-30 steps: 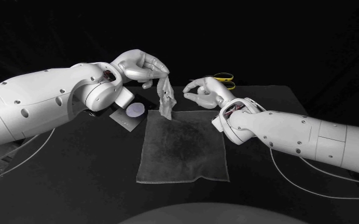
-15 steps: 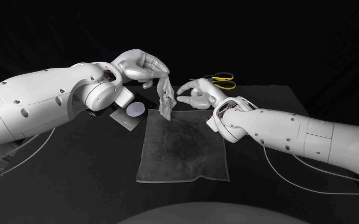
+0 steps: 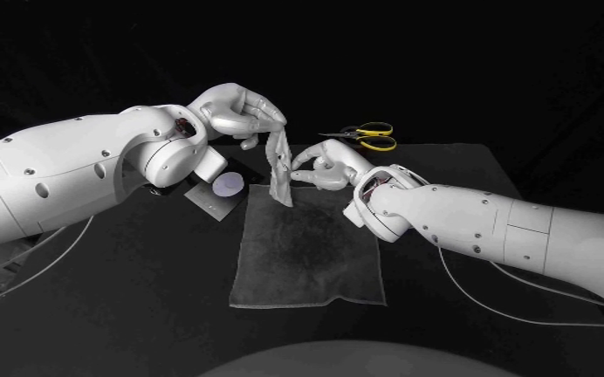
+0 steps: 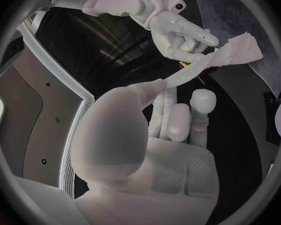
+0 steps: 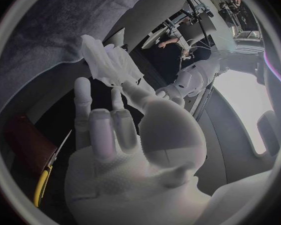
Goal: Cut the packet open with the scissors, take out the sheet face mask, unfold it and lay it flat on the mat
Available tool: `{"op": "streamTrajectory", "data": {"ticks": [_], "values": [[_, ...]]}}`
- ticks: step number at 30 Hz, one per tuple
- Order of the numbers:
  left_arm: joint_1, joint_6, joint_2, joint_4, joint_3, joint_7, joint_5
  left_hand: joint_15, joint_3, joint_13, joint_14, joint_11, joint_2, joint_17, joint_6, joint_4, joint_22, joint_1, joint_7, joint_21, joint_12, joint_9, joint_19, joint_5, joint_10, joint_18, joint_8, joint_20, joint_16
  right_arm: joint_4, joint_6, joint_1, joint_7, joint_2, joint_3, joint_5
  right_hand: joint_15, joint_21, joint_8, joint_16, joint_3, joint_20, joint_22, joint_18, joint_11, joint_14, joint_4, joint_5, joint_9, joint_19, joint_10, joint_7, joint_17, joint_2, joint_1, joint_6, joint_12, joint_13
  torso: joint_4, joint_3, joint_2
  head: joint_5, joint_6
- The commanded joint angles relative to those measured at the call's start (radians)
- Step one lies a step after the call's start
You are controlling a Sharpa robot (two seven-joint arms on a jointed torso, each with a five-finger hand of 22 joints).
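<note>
- Between the two robot hands, one sheet face mask (image 3: 279,166) hangs in the air, folded into a narrow pale strip, clear of the counter (image 3: 139,290).
- Left robot hand (image 3: 236,115): closed on the mask's top end, pinching it at the fingertips, so the strip dangles straight below it.
- Right robot hand (image 3: 322,167): right against the strip's lower half, thumb and a finger still apart at its edge, the other fingers mostly curled in. The left wrist view shows those fingers beside the strip.
- One mat (image 3: 308,255), grey and rectangular, lies flat beneath both robot hands. Its far edge sits under the mask's lower tip and its near edge is a little wavy.
- One packet (image 3: 216,192), dark with a round pale label, rests on the counter below the left robot hand, just beside the mat's far corner. Any print on it is too small to read.
- One pair of scissors (image 3: 362,135), with yellow handles, lies beyond the right robot hand, apart from it and untouched.
- Bare counter runs along both long edges of the mat, under each forearm, and in front of the mat's near edge.
</note>
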Motion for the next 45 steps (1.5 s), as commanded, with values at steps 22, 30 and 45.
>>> {"op": "streamTrajectory", "data": {"ticks": [22, 30, 45], "values": [[0.002, 0.009, -0.001, 0.007, 0.001, 0.006, 0.009, 0.000, 0.006, 0.001, 0.006, -0.003, 0.010, 0.002, -0.001, 0.000, 0.001, 0.004, 0.006, 0.005, -0.001, 0.129, 0.008, 0.004, 0.007, -0.008, 0.002, 0.003, 0.007, -0.032, -0.003, -0.001, 0.046, -0.003, 0.001, 0.044, -0.002, -0.002, -0.017, 0.014, -0.006, 0.004, 0.002, 0.012, -0.002, 0.012, 0.011, -0.002, -0.014, 0.006, 0.044, -0.006, 0.034, 0.043, 0.029, 0.034, 0.019, 0.149, -0.0004, -0.0001, 0.001, 0.002, 0.001], [0.002, 0.012, -0.002, 0.012, 0.001, 0.006, 0.009, 0.000, 0.006, 0.001, 0.006, -0.003, 0.010, 0.002, -0.001, 0.000, 0.001, 0.004, 0.006, 0.005, -0.001, 0.129, 0.008, 0.004, 0.007, -0.008, 0.002, 0.003, 0.007, -0.044, 0.002, -0.001, 0.046, -0.001, 0.001, 0.044, -0.001, -0.001, -0.030, 0.012, -0.007, 0.004, 0.003, 0.012, 0.000, 0.008, 0.005, -0.002, -0.022, 0.006, 0.040, -0.002, 0.027, 0.039, 0.040, 0.028, 0.014, 0.142, -0.0004, 0.0002, 0.000, 0.002, 0.000], [0.002, 0.015, -0.003, 0.015, 0.001, 0.007, 0.009, -0.001, 0.011, 0.003, 0.008, -0.003, 0.009, 0.004, -0.002, -0.004, 0.002, -0.001, 0.005, 0.006, -0.003, 0.137, 0.010, 0.004, 0.008, -0.008, 0.001, 0.002, 0.006, -0.043, 0.041, -0.001, 0.063, 0.004, 0.001, 0.035, 0.021, -0.004, -0.095, 0.005, -0.020, 0.020, 0.006, 0.009, 0.026, -0.008, -0.020, -0.002, -0.061, -0.003, 0.023, 0.027, 0.006, 0.018, 0.060, -0.021, -0.004, 0.119, 0.0008, -0.0001, 0.001, 0.002, -0.002]]}}
